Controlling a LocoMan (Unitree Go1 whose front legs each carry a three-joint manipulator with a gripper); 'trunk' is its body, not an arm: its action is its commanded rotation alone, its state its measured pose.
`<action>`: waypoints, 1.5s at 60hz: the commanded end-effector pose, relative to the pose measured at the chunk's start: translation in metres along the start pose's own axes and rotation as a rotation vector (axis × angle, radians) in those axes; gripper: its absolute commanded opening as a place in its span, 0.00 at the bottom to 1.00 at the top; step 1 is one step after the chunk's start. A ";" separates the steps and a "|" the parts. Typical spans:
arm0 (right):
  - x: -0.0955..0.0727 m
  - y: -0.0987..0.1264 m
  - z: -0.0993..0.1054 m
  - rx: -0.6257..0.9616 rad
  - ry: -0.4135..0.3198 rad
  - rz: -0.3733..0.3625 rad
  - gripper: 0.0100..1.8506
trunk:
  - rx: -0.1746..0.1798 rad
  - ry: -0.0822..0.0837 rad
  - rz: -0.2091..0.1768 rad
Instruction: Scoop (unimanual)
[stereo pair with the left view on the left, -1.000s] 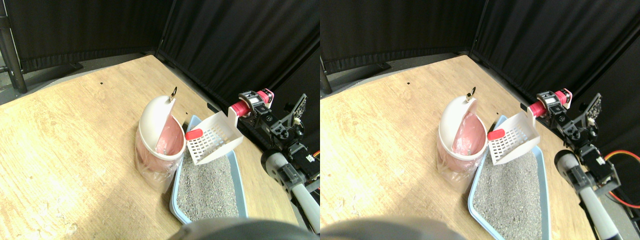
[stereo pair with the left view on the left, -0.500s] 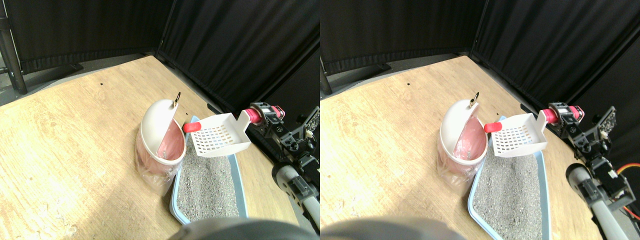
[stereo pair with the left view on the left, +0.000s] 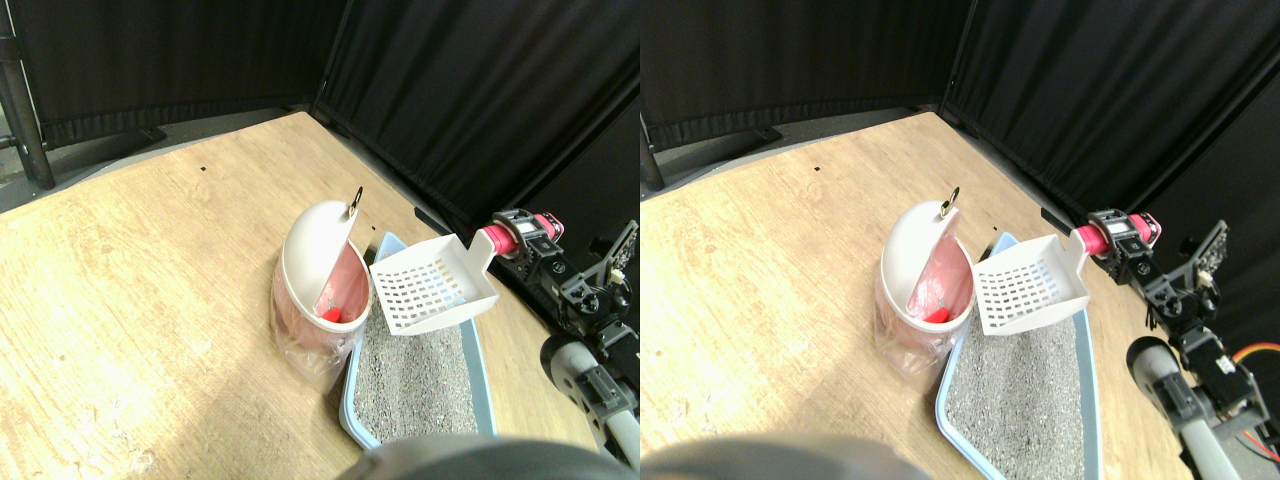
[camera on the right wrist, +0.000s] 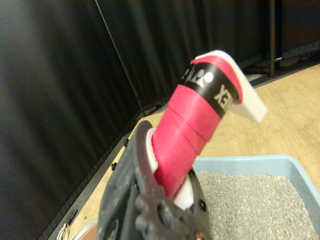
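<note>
Red, the small scooped piece (stereo pair with the left view on the left: 331, 314) lay inside the pink-lined white bin (stereo pair with the left view on the left: 318, 280), so the drop looked done and only returning the slotted white scoop (stereo pair with the left view on the left: 432, 290) seemed left. The right claw (stereo pair with the left view on the left: 522, 236) pinched its red-wrapped handle (camera on the right wrist: 190, 132), arm raised and tilted over the litter tray's (stereo pair with the left view on the left: 474, 352) far end, near the wooden floor's (stereo pair with the left view on the left: 150, 280) right edge.

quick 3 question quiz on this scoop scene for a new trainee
1. True or false: the red piece lies in the scoop.
2. What fills the blue tray? A) water B) grey litter C) rice
3. Fill in: the tool is shut on the scoop's red wrapped ____.

Key: 1 false, it lies in the bin; 2 B; 3 handle.
</note>
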 end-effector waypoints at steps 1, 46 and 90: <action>0.001 0.003 0.008 0.025 -0.045 -0.007 0.03 | -0.035 -0.036 0.042; -0.023 -0.064 -0.041 0.350 -0.134 -0.254 0.03 | 0.134 -0.031 -0.106; -0.087 -0.109 -0.134 0.541 -0.155 -0.538 0.03 | 0.315 -0.001 -0.283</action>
